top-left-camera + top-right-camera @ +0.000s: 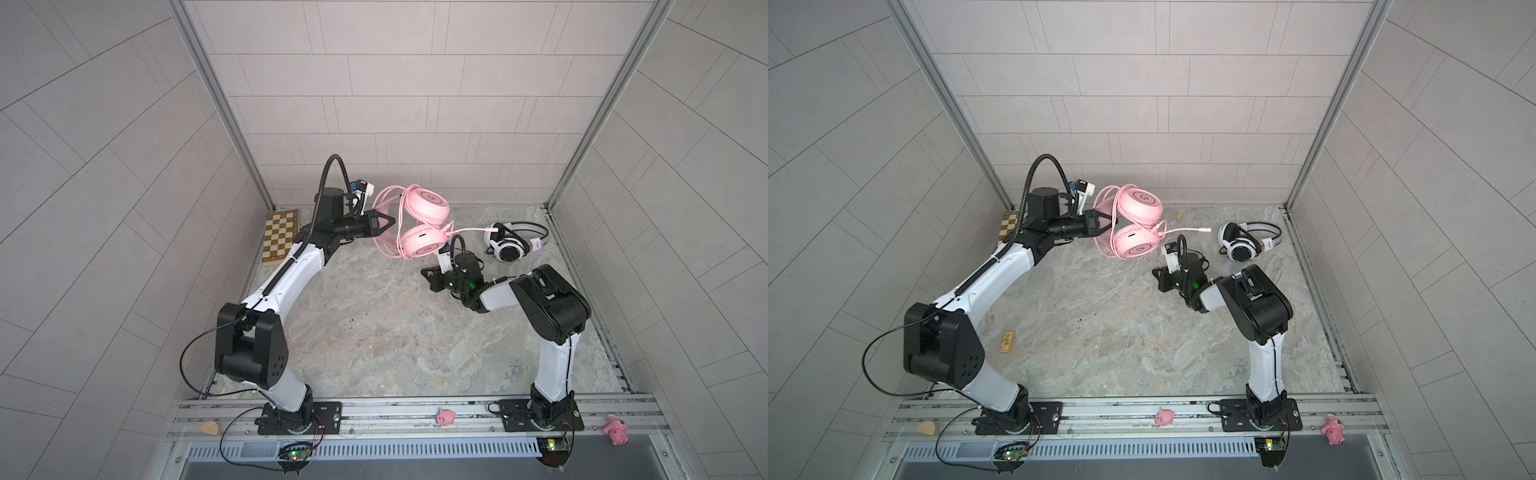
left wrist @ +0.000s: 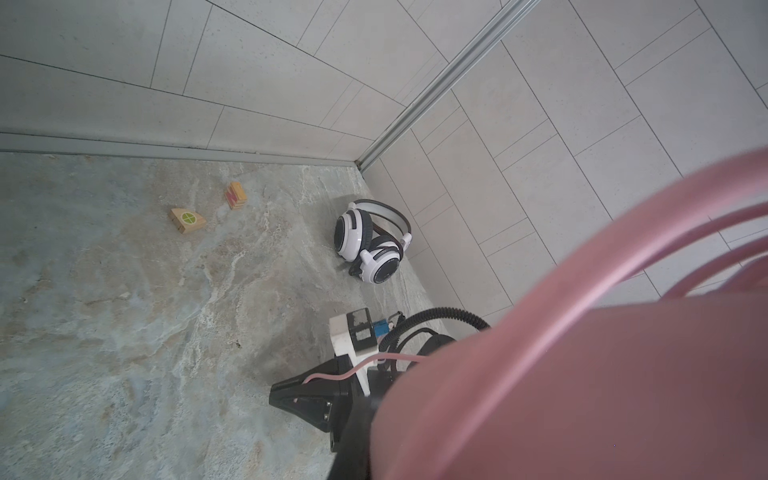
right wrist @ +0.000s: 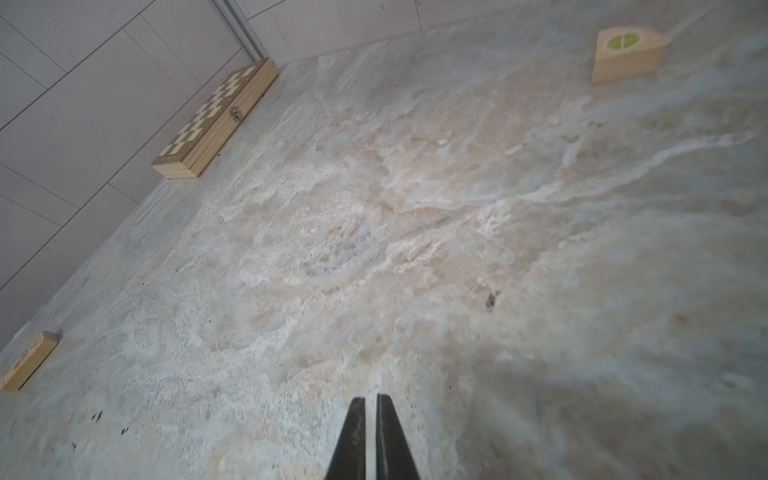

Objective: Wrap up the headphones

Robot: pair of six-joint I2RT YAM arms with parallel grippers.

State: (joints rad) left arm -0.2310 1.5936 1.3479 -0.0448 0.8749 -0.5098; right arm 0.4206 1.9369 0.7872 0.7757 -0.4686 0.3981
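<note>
1. Holding: left gripper [image 1: 384, 226] pinches the pink headphones [image 1: 428, 203] by the headband, lifted, upper centre of frame.
2. Right gripper [image 3: 371, 400]: jaws closed on the pink cable, just below the cups.
3. Pink cable [image 1: 469, 230]: runs down to that gripper.
4. White headphones [image 1: 509, 245]: upper right, untouched.
5. Method: I would keep hold of the cable and wind it without tugging.

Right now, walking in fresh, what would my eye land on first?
The pink headphones, held above the table at the back in the shut left jaws. Next, the white headphones lying in the back right corner, and the chessboard at the back left.
</note>
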